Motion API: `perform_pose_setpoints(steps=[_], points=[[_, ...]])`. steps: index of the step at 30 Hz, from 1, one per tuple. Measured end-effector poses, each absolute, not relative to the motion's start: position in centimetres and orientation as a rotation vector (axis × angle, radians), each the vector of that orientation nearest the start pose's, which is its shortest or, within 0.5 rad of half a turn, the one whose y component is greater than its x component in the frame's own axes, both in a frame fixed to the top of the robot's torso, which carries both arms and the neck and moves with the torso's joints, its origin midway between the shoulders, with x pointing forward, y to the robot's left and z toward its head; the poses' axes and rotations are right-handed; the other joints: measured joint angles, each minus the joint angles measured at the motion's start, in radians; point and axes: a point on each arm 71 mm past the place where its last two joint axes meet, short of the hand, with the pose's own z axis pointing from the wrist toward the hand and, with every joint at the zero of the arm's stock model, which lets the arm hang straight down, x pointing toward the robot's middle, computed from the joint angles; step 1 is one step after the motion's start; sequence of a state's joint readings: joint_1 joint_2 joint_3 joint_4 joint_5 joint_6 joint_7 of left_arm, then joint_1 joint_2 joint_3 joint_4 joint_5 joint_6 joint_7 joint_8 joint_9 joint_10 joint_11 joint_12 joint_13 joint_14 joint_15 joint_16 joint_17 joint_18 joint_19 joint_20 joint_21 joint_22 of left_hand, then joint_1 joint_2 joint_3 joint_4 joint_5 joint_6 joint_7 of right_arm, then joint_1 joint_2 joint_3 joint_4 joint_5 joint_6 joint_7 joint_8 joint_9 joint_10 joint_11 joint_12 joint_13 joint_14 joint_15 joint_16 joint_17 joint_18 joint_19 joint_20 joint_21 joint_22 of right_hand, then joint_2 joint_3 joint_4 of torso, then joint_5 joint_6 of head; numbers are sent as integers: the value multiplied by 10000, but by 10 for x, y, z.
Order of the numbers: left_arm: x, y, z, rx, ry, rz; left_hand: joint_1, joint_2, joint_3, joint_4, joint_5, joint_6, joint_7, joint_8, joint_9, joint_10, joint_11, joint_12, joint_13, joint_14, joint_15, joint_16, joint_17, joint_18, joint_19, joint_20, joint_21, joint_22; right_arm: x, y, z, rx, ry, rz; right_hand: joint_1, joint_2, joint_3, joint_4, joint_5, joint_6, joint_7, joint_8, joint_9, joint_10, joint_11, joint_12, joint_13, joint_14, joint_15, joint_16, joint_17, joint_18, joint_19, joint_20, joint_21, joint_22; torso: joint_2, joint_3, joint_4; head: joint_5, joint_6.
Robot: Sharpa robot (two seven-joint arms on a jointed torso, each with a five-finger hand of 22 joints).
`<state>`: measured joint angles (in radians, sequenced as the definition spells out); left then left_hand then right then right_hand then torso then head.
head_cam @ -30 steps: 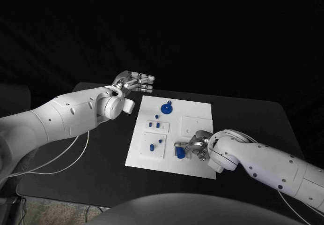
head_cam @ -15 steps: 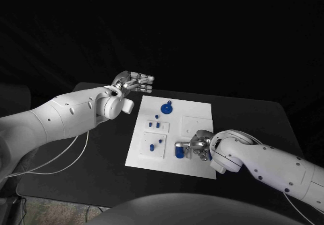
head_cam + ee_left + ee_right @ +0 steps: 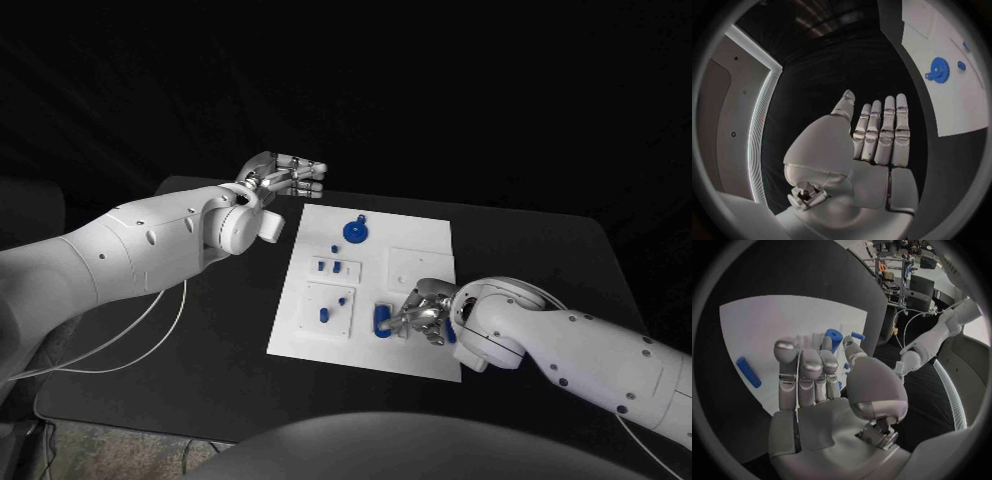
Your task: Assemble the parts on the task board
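Observation:
The white task board (image 3: 418, 240) lies mid-table. A blue gear (image 3: 355, 233) sits near its far edge, and small blue pegs (image 3: 329, 266) stand in blocks on its left half. My right hand (image 3: 420, 314) is low over the board's near right part. Its thumb and fingertips are close to an upright blue cylinder (image 3: 381, 318). The right wrist view shows this cylinder (image 3: 833, 338) beyond the fingertips of the right hand (image 3: 826, 390), with a loose blue peg (image 3: 748, 372) lying on the board (image 3: 761, 330). My left hand (image 3: 286, 176) hovers flat and open beyond the board's far left corner.
In the left wrist view the left hand (image 3: 873, 145) has straight fingers over bare black table, with the board (image 3: 954, 100) and blue gear (image 3: 939, 67) off to its side. Black table surrounds the board; a white cable (image 3: 144, 330) trails at the near left.
My right hand has crept slightly toward the board's near right, and the blue cylinder has shifted slightly left, away from it. The left hand has stayed put.

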<state>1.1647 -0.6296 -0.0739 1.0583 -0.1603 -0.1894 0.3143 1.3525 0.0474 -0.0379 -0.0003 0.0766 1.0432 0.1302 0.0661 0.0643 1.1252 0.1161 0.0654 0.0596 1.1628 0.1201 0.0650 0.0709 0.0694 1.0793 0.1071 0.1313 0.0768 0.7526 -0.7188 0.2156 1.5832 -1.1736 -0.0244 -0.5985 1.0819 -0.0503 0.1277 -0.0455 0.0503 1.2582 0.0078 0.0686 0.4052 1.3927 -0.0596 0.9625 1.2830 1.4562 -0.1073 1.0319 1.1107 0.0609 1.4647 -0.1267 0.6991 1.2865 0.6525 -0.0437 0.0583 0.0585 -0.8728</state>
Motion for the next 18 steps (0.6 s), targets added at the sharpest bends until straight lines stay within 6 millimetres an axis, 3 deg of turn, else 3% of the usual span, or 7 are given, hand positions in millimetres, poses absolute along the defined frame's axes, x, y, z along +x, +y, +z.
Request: perform_pose_setpoints(steps=[6, 12, 14, 18], points=[[551, 236, -238, -10388, 15486, -12956, 0, 0, 0, 0, 0, 0, 0, 0, 0, 0, 0, 0, 0, 0, 0, 0, 0, 1, 0, 0, 0, 0, 395, -146, -322, 3713, 24051, 6109, -33, -244, 333, 57, 0, 36, 22, 0, 171, 31, -31, 47, 53, 0, 0, 0, 0, 1, 0, 0, 0, -1, 0, -3, 1, 10, 0], [551, 236, -238, -10398, 15501, -12944, 0, 0, 0, 0, 0, 0, 0, 0, 0, 0, 0, 0, 0, 0, 0, 0, 0, 0, 0, 0, 0, 1, 393, -146, -323, 3563, 24079, 6229, -52, -263, 436, 120, 0, 36, 22, 0, 250, 31, -31, 47, 71, 0, 1, 0, -9, 0, 0, 0, 0, 6, 0, -10, 1, -1, 0], [551, 236, -238, -10400, 15506, -12943, 0, 0, 0, 0, 0, 0, 0, 0, 0, 0, 0, 0, 0, 0, 0, 0, 0, 0, 0, 0, 0, 1, 393, -146, -323, 3538, 24069, 6217, 52, -158, 547, 84, 0, 70, -11, 0, 262, 50, -50, 47, 76, 0, 1, 0, -9, 0, 0, 0, -1, 6, 0, -9, 2, -8, 0], [551, 236, -239, -10402, 15517, -12944, 0, 0, 42, 41, 0, 0, 0, 0, 0, 0, 0, 0, 0, 0, 0, 0, 0, 1, 0, 0, 0, 1, 395, -147, -325, 3472, 24008, 6092, 204, 321, 836, -137, 0, 71, -13, 0, 263, 67, -66, 47, 82, 0, 1, 0, -9, 1, 0, 0, -1, 16, -1, -14, 9, -15, 0]])
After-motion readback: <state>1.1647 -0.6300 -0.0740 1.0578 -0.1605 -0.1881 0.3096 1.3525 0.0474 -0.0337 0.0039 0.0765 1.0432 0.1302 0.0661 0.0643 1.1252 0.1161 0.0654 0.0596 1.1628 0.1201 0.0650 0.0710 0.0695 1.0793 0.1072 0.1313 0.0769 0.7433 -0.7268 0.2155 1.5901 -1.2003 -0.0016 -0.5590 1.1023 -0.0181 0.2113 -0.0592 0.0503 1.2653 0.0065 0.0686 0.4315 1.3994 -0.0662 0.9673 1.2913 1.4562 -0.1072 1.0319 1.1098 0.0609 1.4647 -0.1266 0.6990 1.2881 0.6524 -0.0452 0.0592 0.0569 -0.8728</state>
